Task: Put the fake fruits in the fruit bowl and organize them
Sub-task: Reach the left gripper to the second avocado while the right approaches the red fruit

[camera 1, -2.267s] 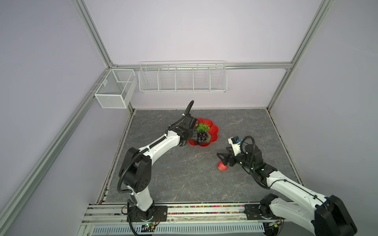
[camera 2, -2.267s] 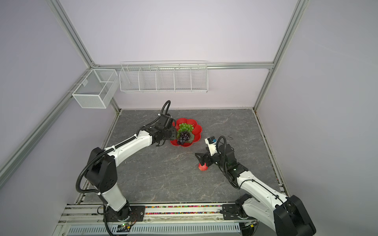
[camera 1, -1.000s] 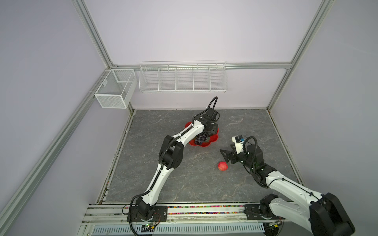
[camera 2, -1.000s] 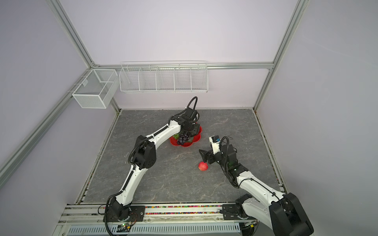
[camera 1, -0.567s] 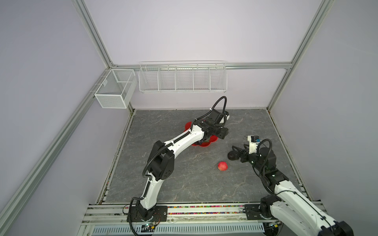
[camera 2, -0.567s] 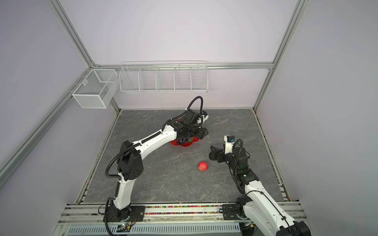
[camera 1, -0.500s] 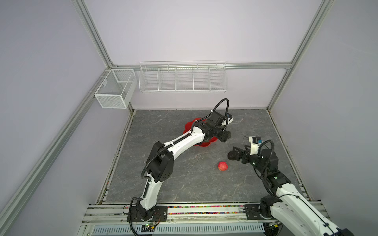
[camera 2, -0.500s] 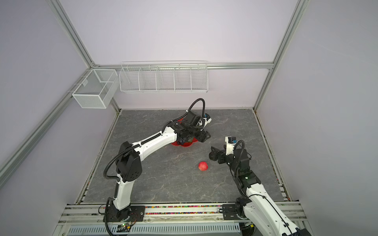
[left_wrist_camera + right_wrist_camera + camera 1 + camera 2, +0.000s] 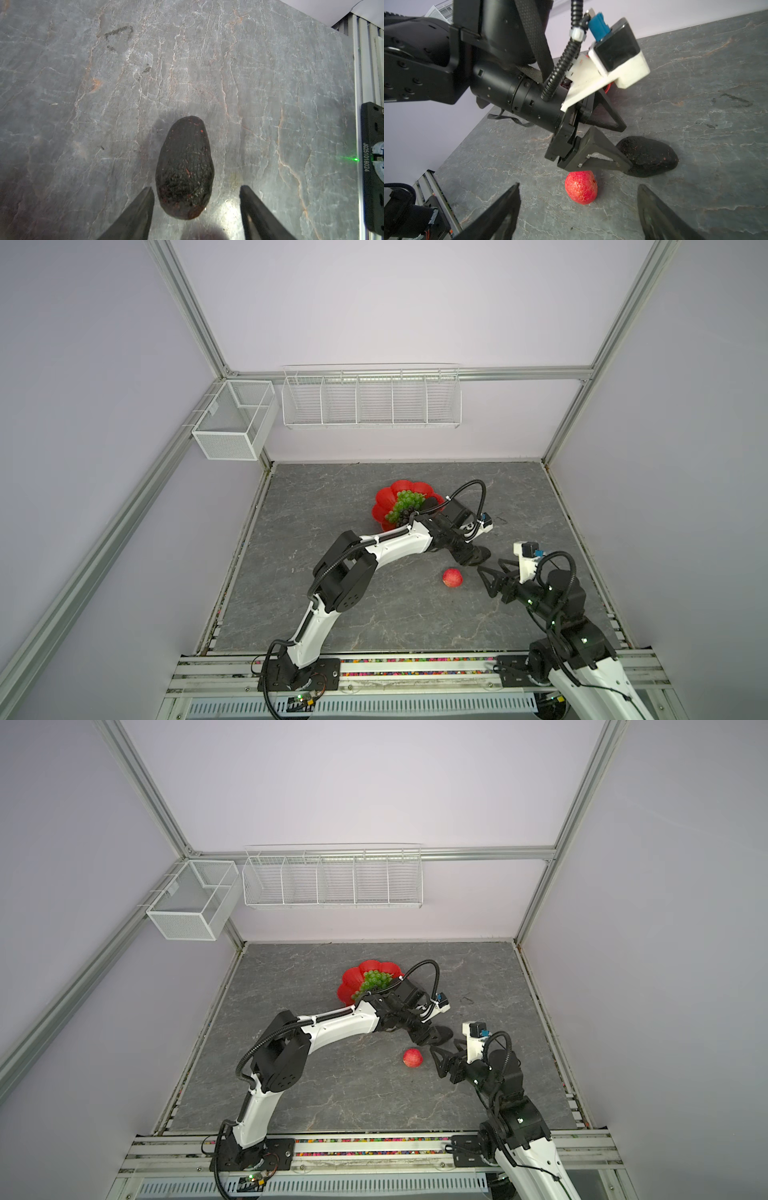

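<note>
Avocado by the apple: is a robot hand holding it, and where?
Nothing is held. The avocado lies on the table, its wide end between the fingers of the open left gripper. The right gripper is open too, short of the apple.

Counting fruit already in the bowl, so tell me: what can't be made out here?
- Fruit bowl, both top views: near side covered by the left arm; fruit there uncountable.
- Avocado, top views: partly hidden under the left gripper.
- Dark grapes beside the green grapes: too small to outline.

Bright, even light, and it's all sharp.
Glare patch on the table (image 9: 226, 207) beside the avocado (image 9: 185, 166), soft shadow around it; top views bend at the edges.
</note>
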`<state>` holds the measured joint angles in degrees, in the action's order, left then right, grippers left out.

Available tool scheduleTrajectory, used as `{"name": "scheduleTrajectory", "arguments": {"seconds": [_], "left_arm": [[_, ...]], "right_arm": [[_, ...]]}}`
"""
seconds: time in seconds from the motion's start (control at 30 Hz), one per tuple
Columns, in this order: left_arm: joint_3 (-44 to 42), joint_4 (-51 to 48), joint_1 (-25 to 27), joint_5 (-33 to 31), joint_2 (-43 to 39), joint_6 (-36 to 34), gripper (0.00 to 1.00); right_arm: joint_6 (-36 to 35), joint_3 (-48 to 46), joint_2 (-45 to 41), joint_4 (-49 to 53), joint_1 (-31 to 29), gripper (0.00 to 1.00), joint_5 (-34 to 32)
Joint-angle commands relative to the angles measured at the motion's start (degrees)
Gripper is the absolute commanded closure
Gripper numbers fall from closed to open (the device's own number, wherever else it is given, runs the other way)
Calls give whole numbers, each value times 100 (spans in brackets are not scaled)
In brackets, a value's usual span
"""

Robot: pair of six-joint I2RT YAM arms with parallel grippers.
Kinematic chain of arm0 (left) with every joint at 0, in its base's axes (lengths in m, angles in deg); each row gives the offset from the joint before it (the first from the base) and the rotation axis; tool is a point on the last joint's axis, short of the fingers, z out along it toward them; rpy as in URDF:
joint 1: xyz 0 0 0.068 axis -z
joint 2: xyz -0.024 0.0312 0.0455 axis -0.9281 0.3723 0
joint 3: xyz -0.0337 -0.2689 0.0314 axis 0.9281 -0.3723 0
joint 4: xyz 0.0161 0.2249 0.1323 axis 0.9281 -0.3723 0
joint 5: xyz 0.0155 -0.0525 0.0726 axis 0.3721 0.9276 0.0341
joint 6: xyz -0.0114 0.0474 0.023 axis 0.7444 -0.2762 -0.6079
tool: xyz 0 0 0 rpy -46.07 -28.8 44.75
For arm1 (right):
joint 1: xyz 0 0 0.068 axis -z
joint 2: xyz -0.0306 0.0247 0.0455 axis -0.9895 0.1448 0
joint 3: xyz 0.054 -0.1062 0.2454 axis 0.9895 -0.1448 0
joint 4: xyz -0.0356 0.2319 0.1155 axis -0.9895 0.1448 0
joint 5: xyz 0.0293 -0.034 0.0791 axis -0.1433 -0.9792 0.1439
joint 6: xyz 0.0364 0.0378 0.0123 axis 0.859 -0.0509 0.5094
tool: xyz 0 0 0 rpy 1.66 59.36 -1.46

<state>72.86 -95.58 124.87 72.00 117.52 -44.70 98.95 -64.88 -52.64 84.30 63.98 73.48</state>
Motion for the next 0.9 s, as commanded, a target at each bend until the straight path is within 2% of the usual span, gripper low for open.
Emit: {"name": "scheduleTrajectory", "arguments": {"seconds": [0.0, 0.37, 0.5, 0.6, 0.87], "left_arm": [[162, 197, 64, -101, 327, -188, 34], [563, 100, 145, -431, 833, -237, 33], [459, 274, 163, -503, 830, -153, 39], [230, 546, 165, -563, 633, -37, 46], [-540, 1251, -68, -382, -529, 488, 51]], "right_arm": [[12, -135, -183, 258, 20, 11, 37], [-2, -175, -220, 213, 23, 11, 49], [-4, -161, -210, 171, 23, 11, -19], [-26, -128, -105, 114, 23, 11, -47], [435, -279, 109, -810, 25, 11, 27]]}}
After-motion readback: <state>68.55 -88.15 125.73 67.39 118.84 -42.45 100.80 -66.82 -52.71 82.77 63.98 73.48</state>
